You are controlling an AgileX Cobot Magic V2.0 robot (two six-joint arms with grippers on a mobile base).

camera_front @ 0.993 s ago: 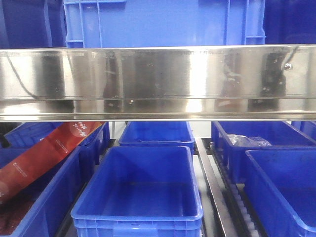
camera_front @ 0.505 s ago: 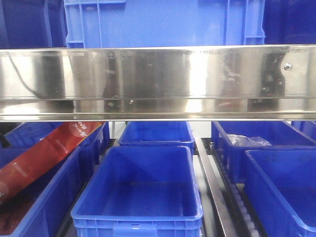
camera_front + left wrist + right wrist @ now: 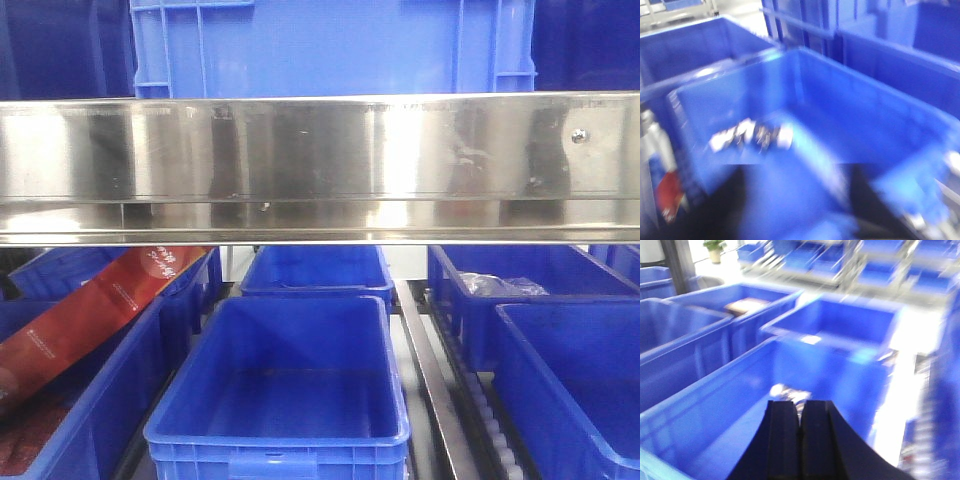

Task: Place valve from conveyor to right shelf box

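- Right hand [image 3: 800, 440]: its two black fingers are pressing flat against each other with nothing between them, and it is hanging over a blue bin [image 3: 715, 430] in the right wrist view.
- Just beyond the fingertips, at 12 o'clock, a small pale metallic object [image 3: 785, 391] is lying on that bin's floor; the blur is preventing a firm reading of it as the valve.
- Left hand: only blurred dark shapes are showing along the lower edge of the left wrist view, so whether it is open or closed cannot be told.
- Left wrist view: silver-and-white fittings [image 3: 751, 136] are resting in a cluster on the floor of a blue crate [image 3: 850, 125], toward 9 o'clock; they are too blurred to count.
- Front view: a polished steel shelf beam [image 3: 320, 165] is spanning the frame, with an empty blue box [image 3: 280, 395] below at 6 o'clock.
- A red packet [image 3: 85, 315] is leaning in the bin at 8 o'clock; clear wrapping [image 3: 497, 285] is lying in the box at 3 o'clock.
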